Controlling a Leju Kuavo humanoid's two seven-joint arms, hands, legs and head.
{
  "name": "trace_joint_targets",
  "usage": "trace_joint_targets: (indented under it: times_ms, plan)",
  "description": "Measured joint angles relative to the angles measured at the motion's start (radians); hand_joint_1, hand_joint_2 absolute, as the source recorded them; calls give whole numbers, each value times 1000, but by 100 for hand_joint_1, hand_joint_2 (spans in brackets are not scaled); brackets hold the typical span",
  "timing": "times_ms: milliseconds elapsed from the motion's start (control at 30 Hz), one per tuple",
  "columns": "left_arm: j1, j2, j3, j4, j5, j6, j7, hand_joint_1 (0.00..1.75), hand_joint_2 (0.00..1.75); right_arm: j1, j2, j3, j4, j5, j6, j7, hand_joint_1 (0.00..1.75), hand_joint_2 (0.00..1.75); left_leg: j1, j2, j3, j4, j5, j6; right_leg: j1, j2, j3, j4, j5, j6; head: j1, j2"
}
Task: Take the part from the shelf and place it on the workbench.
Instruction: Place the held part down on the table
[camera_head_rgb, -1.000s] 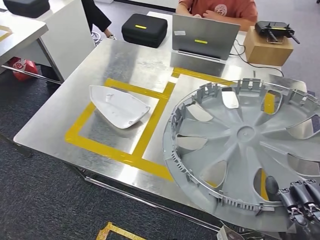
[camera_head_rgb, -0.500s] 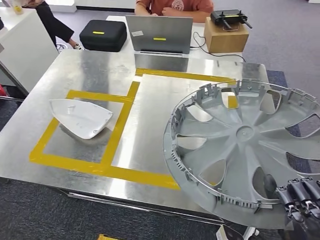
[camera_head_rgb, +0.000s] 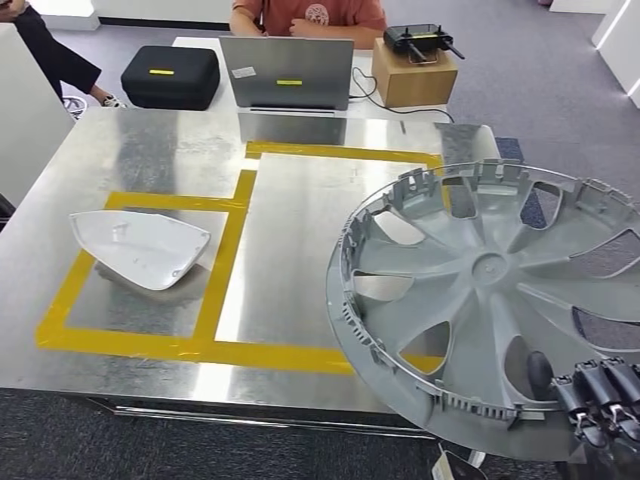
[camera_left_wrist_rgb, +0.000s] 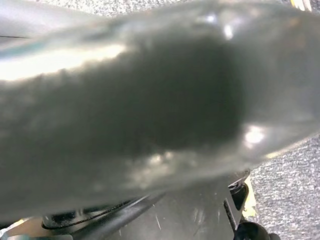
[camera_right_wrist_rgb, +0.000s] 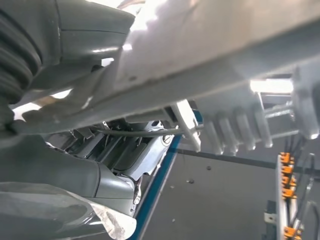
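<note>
One silver wheel cover (camera_head_rgb: 490, 300), gripped at its near rim by the right hand (camera_head_rgb: 592, 400), overhangs the surface's (camera_head_rgb: 294, 260) right edge. One white shell part (camera_head_rgb: 140, 247) lies near the left edge. Left hand's state cannot be told.

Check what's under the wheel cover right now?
Through the wheel cover openings: bare metal workbench and bits of yellow tape. The right hand grips its near rim; its spokes cover the rest of the surface below.

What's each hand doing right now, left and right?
Left hand: cannot be told; its wrist view is a dark blur.
Right hand: holding the wheel cover by its near rim, above the workbench.
</note>
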Motion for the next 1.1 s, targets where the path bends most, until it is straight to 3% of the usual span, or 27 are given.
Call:
trace_joint_targets:
  times_ms: [133,300,1100]
  plan:
    - [1,1,0,0,-2,0,0,0,0,-4,0,0,0,0,0,-5,175,175,-6,-1,-4,4,1,9,-7,-3,-1,-2,3,26,0,0]
    - [2,3,0,0,-3,0,0,0,0,-9,0,0,1,0,0,-5,175,175,-7,-1,-3,4,1,9,-8,-3,-2,-2,3,35,0,0]
    - [3,5,0,0,-4,-3,0,0,0,-14,0,0,9,0,0,-10,175,175,-4,-1,-3,4,1,8,-5,-3,-6,4,2,33,0,0]
